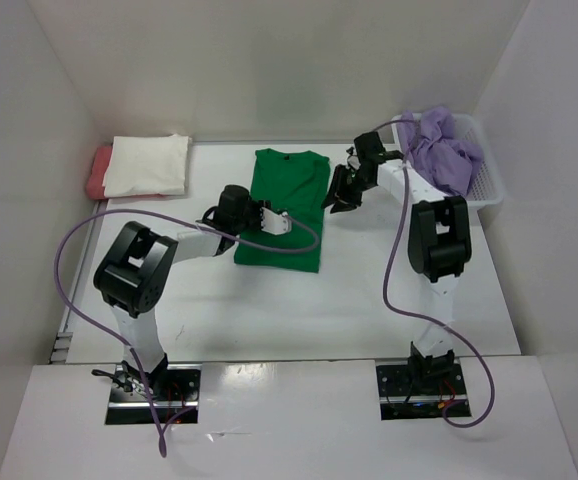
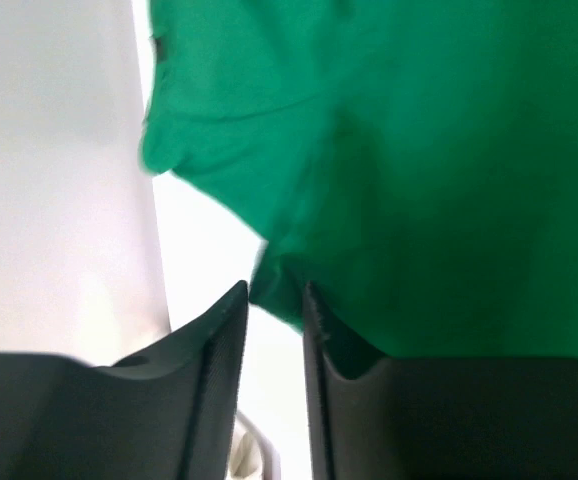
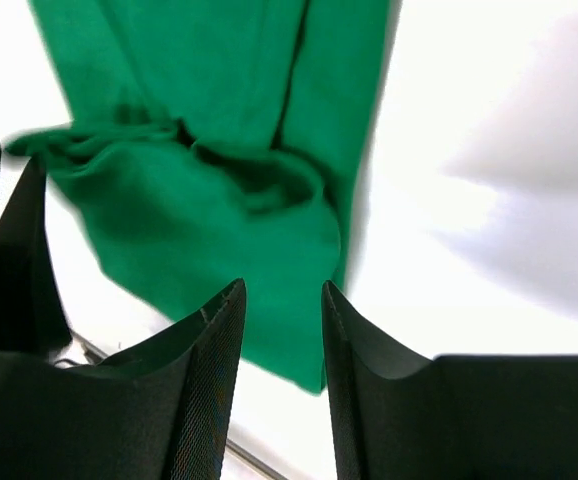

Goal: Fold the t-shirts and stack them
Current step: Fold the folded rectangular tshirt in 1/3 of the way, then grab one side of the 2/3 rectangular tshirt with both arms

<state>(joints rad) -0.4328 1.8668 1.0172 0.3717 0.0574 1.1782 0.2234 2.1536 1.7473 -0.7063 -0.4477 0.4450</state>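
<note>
green t-shirt [image 1: 287,190], folded, mid tabletop; left gripper [image 2: 275,287] over its left side, right gripper [image 3: 282,284] at right edge; both slightly parted, empty.

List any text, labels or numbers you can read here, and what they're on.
No readable text in any view.
Green shirt: plain; a small dark mark at its edge in the left wrist view is too blurred to read.
White shirt, purple shirt, basket: no print visible.

A white mesh basket [image 1: 490,178] sits at the table's [image 1: 269,310] far-right corner.
</note>
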